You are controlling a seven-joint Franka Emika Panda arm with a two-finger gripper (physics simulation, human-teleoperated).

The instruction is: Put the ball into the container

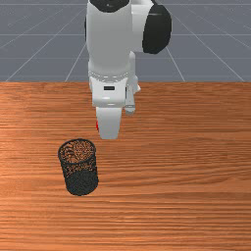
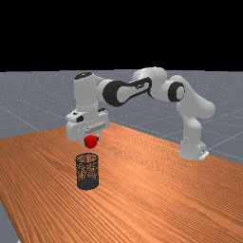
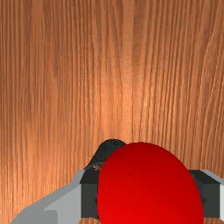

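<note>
In the far view my gripper holds the red ball in the air, above the rim of the black mesh container. The front view has the gripper up and to the right of the upright container, with a sliver of the ball beside the finger. In the wrist view both fingers of the gripper touch the ball from two sides. Behind the ball, part of the container shows; the ball and a finger hide the rest.
The wooden table extends around the container in the front view. In the far view the arm's base stands at the table's right side, and the arm reaches over toward the container.
</note>
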